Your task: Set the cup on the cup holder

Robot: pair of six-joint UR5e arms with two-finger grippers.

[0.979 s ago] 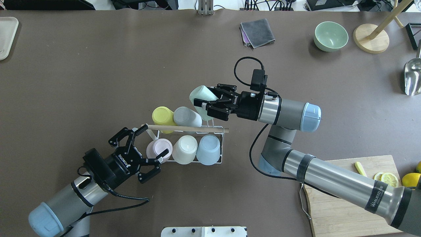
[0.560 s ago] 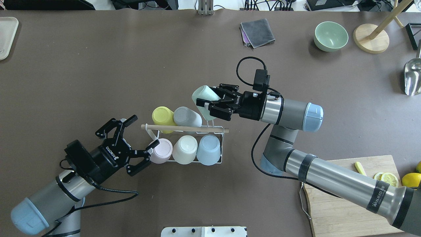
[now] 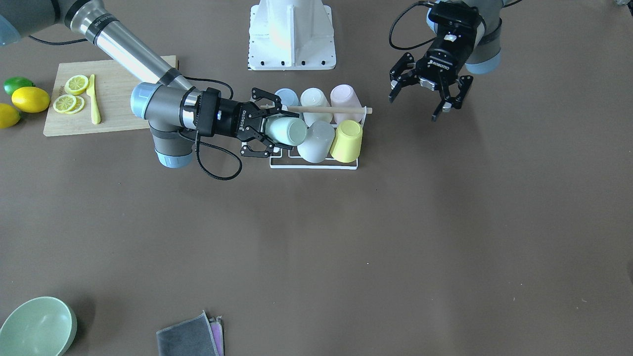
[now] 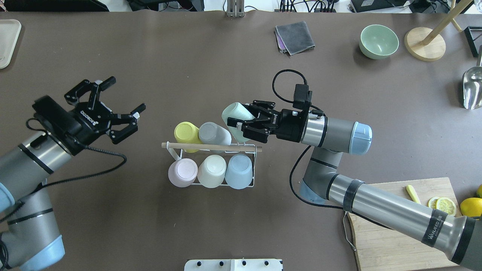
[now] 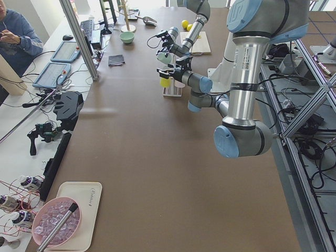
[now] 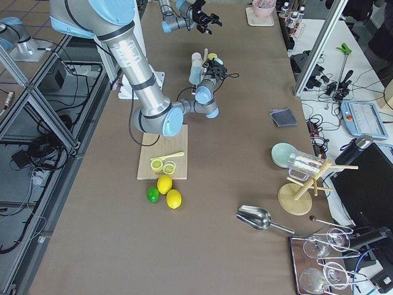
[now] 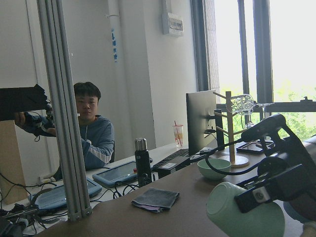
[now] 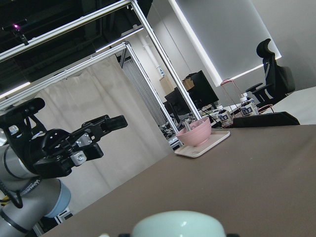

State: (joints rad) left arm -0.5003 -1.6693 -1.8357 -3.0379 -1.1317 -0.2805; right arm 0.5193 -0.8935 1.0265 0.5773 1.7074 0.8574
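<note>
The cup holder point(image 4: 211, 146) is a white wire rack with a wooden rod across its top, mid-table; it also shows in the front view point(image 3: 312, 167). Yellow point(image 4: 185, 132), grey point(image 4: 214, 133), pink point(image 4: 182, 172), cream point(image 4: 211, 171) and blue point(image 4: 238, 171) cups sit on it. My right gripper point(image 4: 238, 124) is shut on a mint cup point(image 4: 234, 114), held tilted at the rack's far right corner beside the grey cup; whether it rests on a prong is hidden. The mint cup also shows in the front view point(image 3: 288, 131). My left gripper point(image 4: 124, 95) is open and empty, left of the rack.
A cutting board point(image 4: 391, 229) with lemon slices lies at the near right. A green bowl point(image 4: 378, 40), grey cloth point(image 4: 294, 37), wooden stand base point(image 4: 424, 44) and metal scoop point(image 4: 472, 88) lie at the far right. A tray point(image 4: 7, 41) is far left.
My left gripper has drawn back from the pink cup, left and away from the rack, staying open. My right gripper with the mint cup has shifted slightly right.
</note>
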